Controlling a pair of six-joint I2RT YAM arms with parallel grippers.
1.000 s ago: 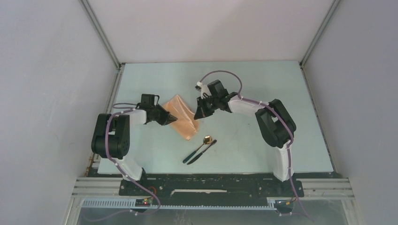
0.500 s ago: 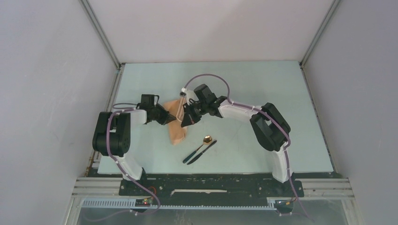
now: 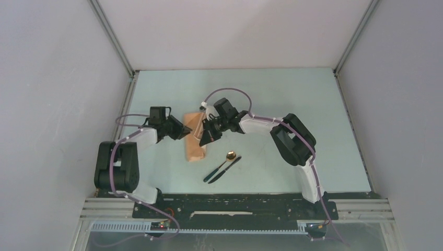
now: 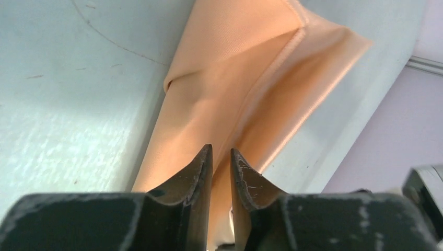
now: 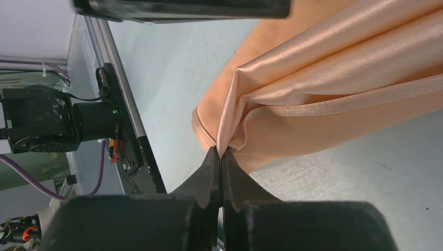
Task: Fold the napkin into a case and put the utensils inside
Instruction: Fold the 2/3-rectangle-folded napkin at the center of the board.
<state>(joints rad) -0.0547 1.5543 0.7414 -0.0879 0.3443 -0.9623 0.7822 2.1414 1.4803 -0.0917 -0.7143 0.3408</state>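
The napkin lies on the pale table, left of centre, between the two arms. It is folded into a narrow peach strip running away from the arm bases, not yet a neat pouch. Up close from the left wrist, layered folds meet at a stitched hem, and one corner sticks out towards the far edge.

The right gripper is closed tight on the cloth. Its two dark fingertips meet with no gap and pinch a raised ridge of fabric near the hem (you can see the satin bunch up right at the tips). From above, it reaches in over the strip's right edge.

The left gripper comes in from the other side. Its jaws stand a narrow slit apart with the tips low over the cloth, and peach fabric shows through the gap. It looks loosened rather than clamped, and I can't tell whether any fabric is caught further back between the fingers.

The spoon with its gold bowl and the slim dark knife lie side by side on the table. They sit near the napkin's near-right end (apart from it, not touching) and angle towards the arm bases.
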